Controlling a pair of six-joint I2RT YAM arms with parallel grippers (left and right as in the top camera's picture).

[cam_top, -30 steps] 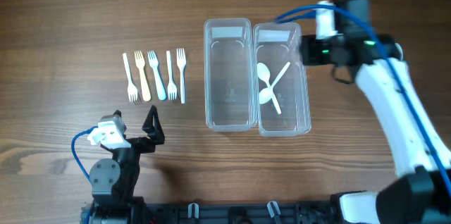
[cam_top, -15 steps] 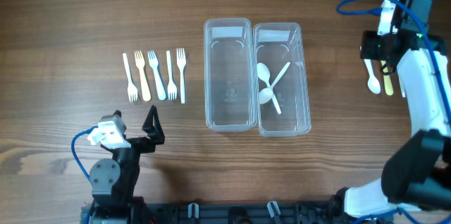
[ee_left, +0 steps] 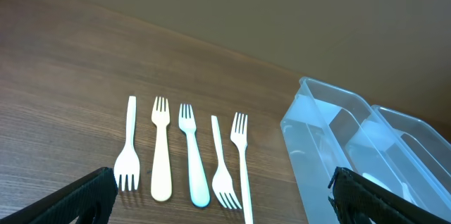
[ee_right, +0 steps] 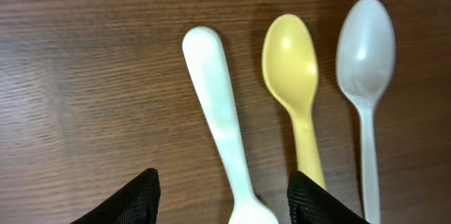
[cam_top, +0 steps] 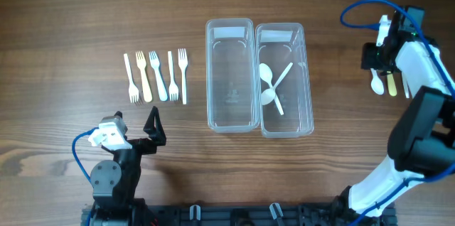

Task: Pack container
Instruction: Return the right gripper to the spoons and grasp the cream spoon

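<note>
White spoon, straddled by parted right pincer

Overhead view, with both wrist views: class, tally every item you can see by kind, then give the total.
Forks: 5
Spoons: 5 (2 inside a container, 3 lying loose)
Clear containers: 2
Total: 12

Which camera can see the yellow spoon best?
The right wrist camera: the yellow spoon is big and close, with its bowl and handle clear. Overhead shows it only tiny, far off to one side. The left wrist view misses it.
</note>
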